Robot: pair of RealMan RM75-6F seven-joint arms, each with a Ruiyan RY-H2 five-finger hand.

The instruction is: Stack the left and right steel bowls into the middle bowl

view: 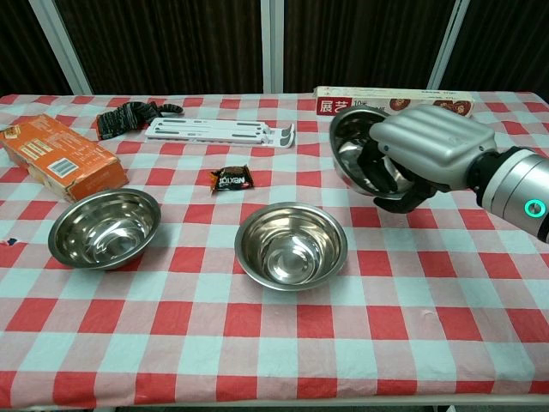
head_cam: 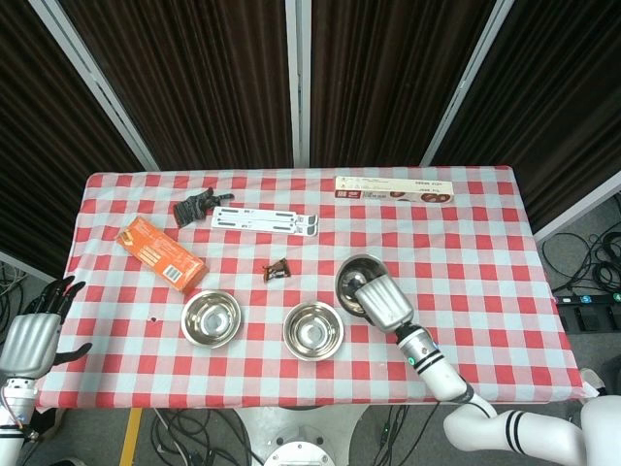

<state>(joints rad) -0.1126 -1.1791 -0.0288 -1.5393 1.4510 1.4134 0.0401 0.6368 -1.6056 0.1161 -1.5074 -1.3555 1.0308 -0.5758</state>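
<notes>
My right hand (view: 420, 154) grips the right steel bowl (view: 356, 144) by its rim, fingers curled over the edge, and holds it tilted on its side above the checked tablecloth (view: 283, 343), its open face turned toward the left edge of the table; in the head view the same hand (head_cam: 381, 302) carries the bowl (head_cam: 355, 279) just to the right of the middle bowl (head_cam: 312, 329) and a little toward the far edge. The middle bowl (view: 291, 245) sits upright and empty near the front edge, apart from the raised one. The left steel bowl (view: 105, 227) rests upright nearer the left edge, in line with the middle bowl. My left hand (head_cam: 31, 336) hangs off the left edge of the table near the front corner, fingers spread and holding nothing. Behind the bowls, a small dark snack packet (view: 232, 179) lies flat on the cloth. An orange carton (view: 57, 155) lies by the left edge, beyond the left bowl. Toward the far edge lie a dark glove (view: 130, 116), a white folding stand (view: 221, 130) beside it, and a long flat box (view: 390, 100) printed with pictures of baked goods, the last near the far right corner, partly hidden behind my raised hand in the chest view.
</notes>
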